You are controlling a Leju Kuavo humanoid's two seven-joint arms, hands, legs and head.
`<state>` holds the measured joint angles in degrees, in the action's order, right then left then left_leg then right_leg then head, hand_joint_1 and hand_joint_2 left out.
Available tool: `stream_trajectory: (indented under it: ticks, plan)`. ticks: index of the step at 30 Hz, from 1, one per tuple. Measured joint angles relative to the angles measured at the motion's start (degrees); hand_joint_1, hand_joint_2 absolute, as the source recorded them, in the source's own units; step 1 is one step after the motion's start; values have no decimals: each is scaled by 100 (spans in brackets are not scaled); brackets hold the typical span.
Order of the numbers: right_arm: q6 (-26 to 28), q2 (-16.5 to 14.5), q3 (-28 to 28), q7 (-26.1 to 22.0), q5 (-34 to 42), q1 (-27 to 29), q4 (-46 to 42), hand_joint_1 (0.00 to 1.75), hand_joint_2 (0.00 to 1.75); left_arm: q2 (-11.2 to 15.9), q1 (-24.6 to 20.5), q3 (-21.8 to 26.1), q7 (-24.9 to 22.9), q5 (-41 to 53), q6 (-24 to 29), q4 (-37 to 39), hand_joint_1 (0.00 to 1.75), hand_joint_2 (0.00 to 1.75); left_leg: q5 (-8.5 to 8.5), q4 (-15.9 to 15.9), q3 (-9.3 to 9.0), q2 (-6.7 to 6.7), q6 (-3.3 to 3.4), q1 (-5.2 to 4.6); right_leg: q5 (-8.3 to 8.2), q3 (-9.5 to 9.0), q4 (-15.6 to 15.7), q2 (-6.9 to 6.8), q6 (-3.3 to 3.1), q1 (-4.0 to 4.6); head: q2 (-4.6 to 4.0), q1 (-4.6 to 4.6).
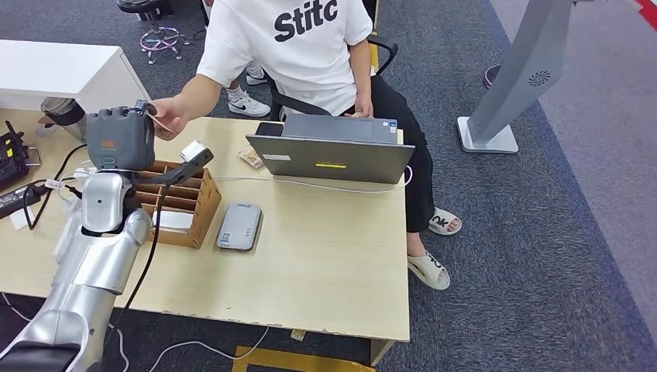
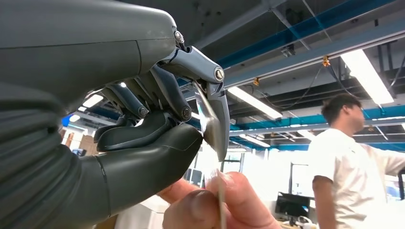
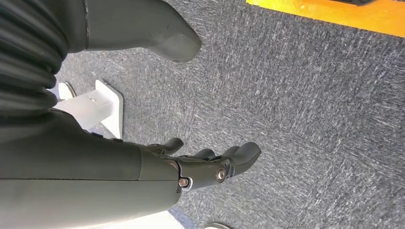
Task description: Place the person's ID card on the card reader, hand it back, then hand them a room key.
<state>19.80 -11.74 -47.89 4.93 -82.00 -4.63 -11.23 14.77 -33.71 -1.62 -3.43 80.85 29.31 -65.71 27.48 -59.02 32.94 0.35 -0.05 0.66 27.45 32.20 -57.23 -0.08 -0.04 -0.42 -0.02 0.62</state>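
My left hand is raised above the wooden slotted box, beside the person's outstretched hand. The person pinches a thin white card, seen edge-on in the left wrist view. It reaches up beside one fingertip of my left hand, while my thumb closes toward that finger, with the card between them. The grey card reader lies flat on the table, right of the box. My right hand hangs over the carpet, fingers loosely apart, holding nothing.
A grey laptop stands at the table's far edge in front of the seated person. A white cable runs along the wooden table. Black devices and cords lie at the left. A grey kiosk stand is on the carpet.
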Motion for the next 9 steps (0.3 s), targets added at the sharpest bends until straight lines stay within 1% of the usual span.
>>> stream_trajectory:
  ticks: [1,4,5,9]
  plan:
    - [0,0,0,0,8,-2,0,0,175,-30,-30,-47,-11,-18,2,35,162,175,0,0,0,0,0,0,0,0,0,0,0,0,0,0]
    - [-4,0,0,-11,31,-7,0,0,175,-108,-81,-164,-19,-177,22,105,31,175,0,0,0,1,0,0,0,1,0,1,0,0,0,1]
    - [-9,0,0,-14,34,-7,0,0,175,-132,-88,-194,-19,-246,39,116,0,175,0,0,0,1,0,0,0,2,0,1,0,0,0,1]
    - [-32,0,0,-15,37,-6,0,0,175,-211,-100,-245,-17,-406,97,125,0,175,0,0,0,1,0,1,0,2,0,1,0,1,0,0]
